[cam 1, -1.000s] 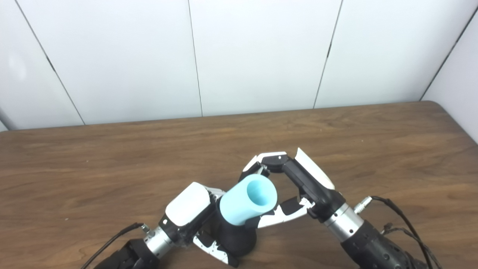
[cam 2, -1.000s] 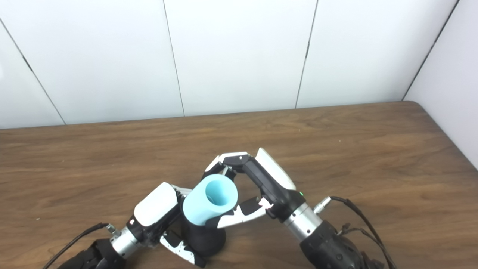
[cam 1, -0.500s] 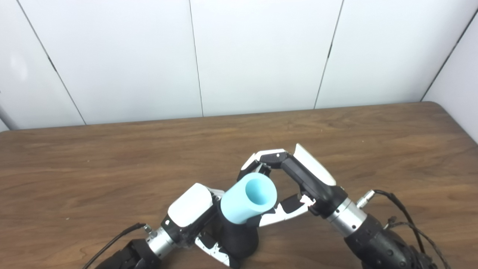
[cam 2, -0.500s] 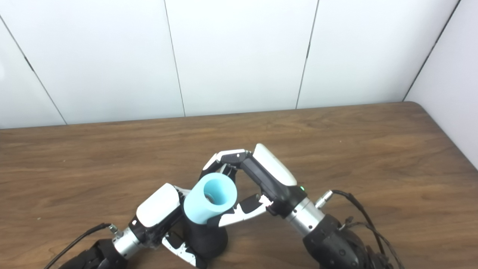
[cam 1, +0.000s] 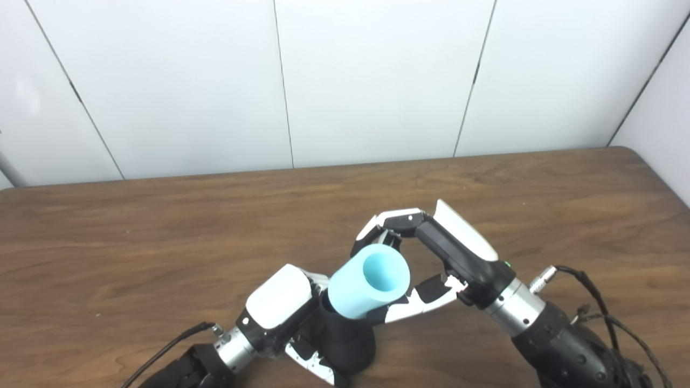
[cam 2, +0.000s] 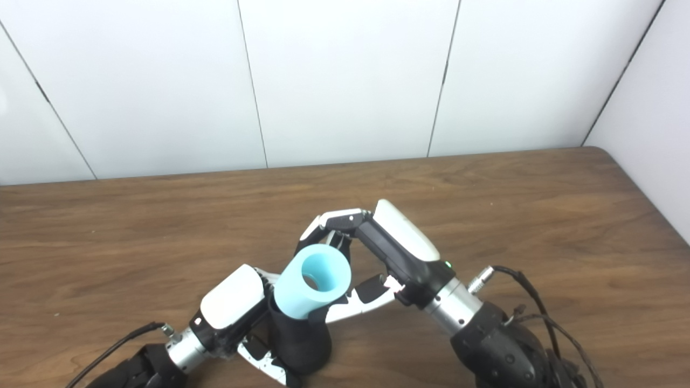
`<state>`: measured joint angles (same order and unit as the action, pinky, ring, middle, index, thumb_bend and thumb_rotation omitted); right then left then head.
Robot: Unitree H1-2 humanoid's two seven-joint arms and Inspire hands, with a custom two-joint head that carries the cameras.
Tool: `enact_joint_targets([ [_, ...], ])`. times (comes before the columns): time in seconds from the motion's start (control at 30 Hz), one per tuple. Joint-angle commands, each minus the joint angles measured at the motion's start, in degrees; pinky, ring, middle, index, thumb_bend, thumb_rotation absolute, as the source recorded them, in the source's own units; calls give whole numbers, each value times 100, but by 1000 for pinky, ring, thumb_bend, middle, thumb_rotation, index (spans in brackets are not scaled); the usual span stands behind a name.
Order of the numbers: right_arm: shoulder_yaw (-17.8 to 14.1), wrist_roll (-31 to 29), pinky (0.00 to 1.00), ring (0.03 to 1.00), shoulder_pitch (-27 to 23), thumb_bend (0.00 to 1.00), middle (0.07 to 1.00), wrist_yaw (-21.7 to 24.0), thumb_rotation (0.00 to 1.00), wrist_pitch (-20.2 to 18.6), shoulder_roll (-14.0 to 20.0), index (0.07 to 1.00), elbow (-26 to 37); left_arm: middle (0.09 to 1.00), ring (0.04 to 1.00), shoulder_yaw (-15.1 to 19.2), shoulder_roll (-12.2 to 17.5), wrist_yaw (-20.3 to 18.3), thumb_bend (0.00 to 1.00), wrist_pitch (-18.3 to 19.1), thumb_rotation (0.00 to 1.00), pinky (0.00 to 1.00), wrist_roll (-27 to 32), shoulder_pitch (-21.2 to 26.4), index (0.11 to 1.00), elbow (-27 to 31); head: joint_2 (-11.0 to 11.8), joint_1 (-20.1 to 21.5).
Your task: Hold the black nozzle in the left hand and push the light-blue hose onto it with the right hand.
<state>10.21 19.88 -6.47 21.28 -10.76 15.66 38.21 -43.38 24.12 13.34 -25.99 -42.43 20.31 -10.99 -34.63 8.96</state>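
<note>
Well, hose (cam 1: 368,282) on nozzle (cam 1: 345,345), both hands.

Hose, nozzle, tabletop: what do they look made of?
Light-blue hose: looks like matte soft plastic or rubber, thick-walled, no glare. Black nozzle: matte black, probably moulded plastic or rubber; can't tell which. Table: brown wood grain with low sheen, real wood or laminate.

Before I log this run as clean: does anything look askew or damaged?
Nothing looks damaged. The light-blue hose, held by the right hand, leans at a slant on the black nozzle in the left hand.
</note>
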Motion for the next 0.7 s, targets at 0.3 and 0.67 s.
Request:
enact_joint_targets([
  [0.3, -8, 28, 274, 394, -181, 488, 539, 113, 0, -36, 141, 504, 199, 506, 522, -332, -175, -534, 522, -73, 0, 399, -546, -670, 461, -425, -8, -26],
  [0.67, 72, 51, 285, 416, -297, 491, 536, 485, 0, -493, 252, 505, 287, 506, 524, -318, -210, -650, 522, -20, 0, 403, -618, -673, 462, -405, -17, -53],
])
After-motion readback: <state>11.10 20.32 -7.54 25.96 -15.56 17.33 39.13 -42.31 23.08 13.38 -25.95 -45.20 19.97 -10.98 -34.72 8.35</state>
